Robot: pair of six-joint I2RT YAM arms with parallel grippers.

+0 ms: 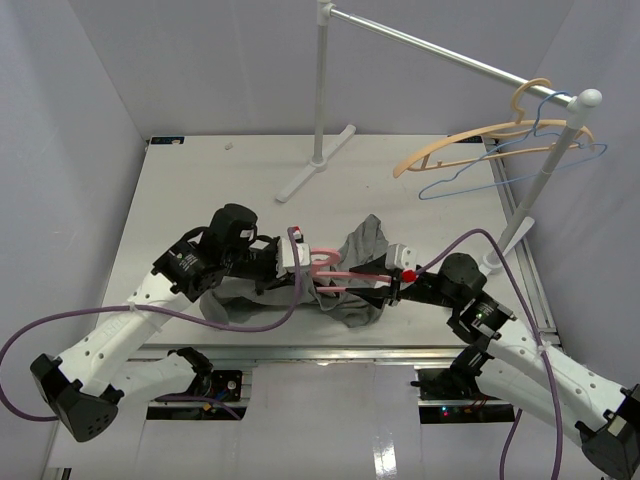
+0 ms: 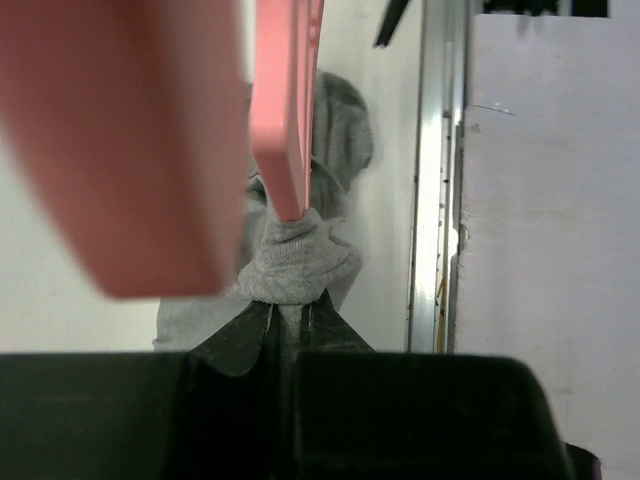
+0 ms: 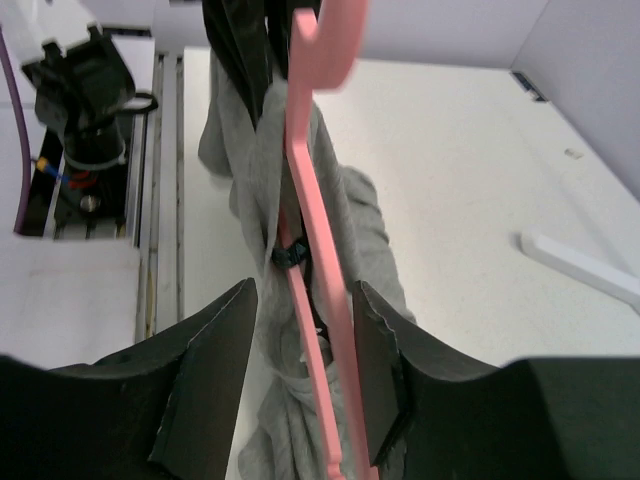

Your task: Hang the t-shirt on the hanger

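now the left gripper [image 2: 290, 305] is pinched together on a fold of the grey t-shirt [image 2: 295, 260]. the right gripper [image 3: 302, 300] stands apart, with the pink hanger [image 3: 318, 250] and bunched cloth between its fingers. shirt and hanger sit together over the worktop [image 1: 200, 190], on the arms' side of the white rack [image 1: 322, 90].

Plain mid-grey cotton t-shirt [image 1: 362, 245]; pink plastic hanger [image 1: 326, 262]; tan wooden hanger [image 1: 450, 150]; thin blue wire hanger [image 1: 428, 192]; white desk [image 1: 200, 190].
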